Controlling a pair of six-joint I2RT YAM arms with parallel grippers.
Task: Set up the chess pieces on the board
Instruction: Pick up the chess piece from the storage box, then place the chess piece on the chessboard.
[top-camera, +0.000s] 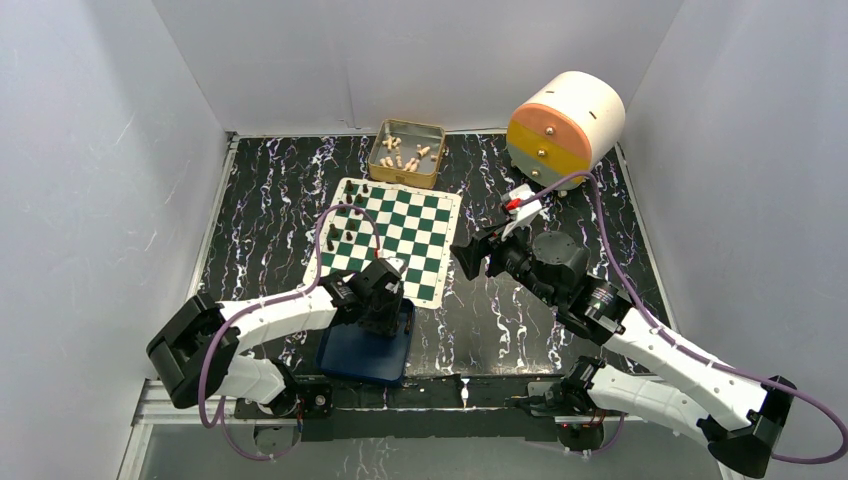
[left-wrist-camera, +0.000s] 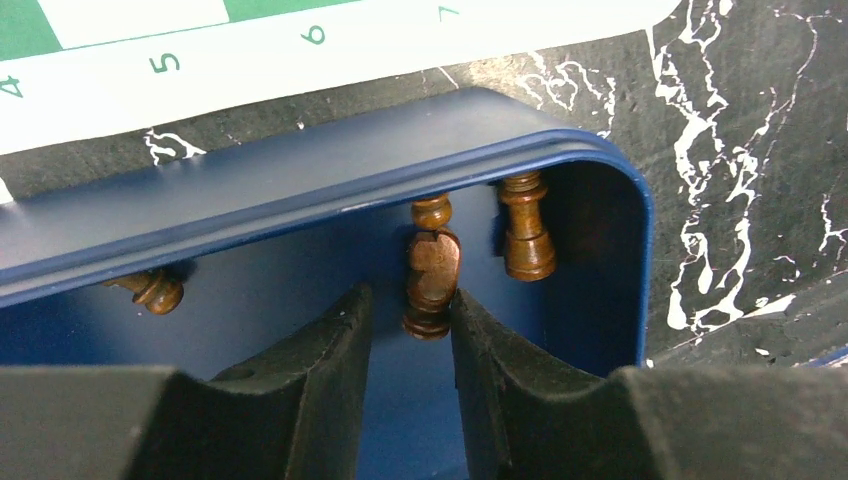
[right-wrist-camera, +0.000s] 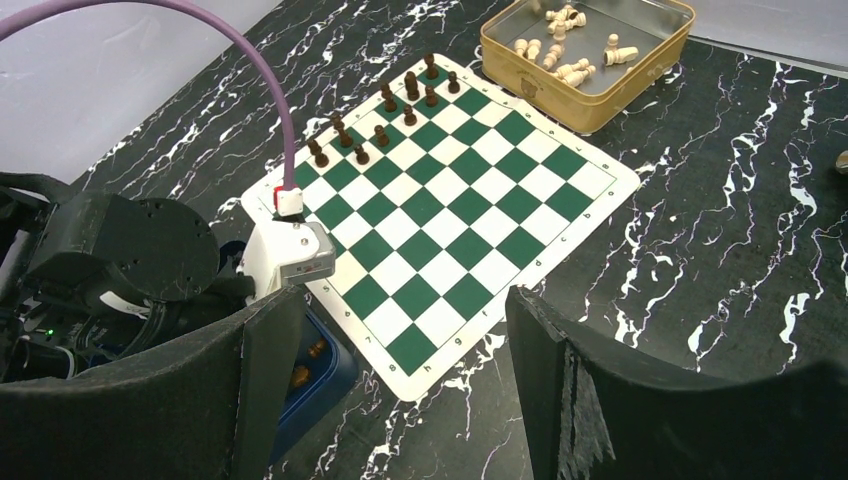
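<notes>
The green-and-white board (top-camera: 395, 235) lies mid-table, with several dark-brown chess pieces (right-wrist-camera: 380, 130) standing in two rows along its far left side. My left gripper (top-camera: 380, 300) reaches into the blue tray (left-wrist-camera: 300, 200) just in front of the board. It is open (left-wrist-camera: 410, 295). A brown knight (left-wrist-camera: 432, 270) lies with its base between the fingertips, against the right finger and clear of the left one. Three more dark pieces lie at the tray's wall, one on the right (left-wrist-camera: 525, 230), one in the middle and one on the left (left-wrist-camera: 155, 290). My right gripper (top-camera: 470, 255) hangs open above the table right of the board, empty (right-wrist-camera: 402, 297).
A gold tin (top-camera: 408, 152) holding cream-white pieces stands behind the board. A cream drum with orange and yellow drawer fronts (top-camera: 565, 125) lies at the back right. Grey walls enclose the black marbled table on three sides.
</notes>
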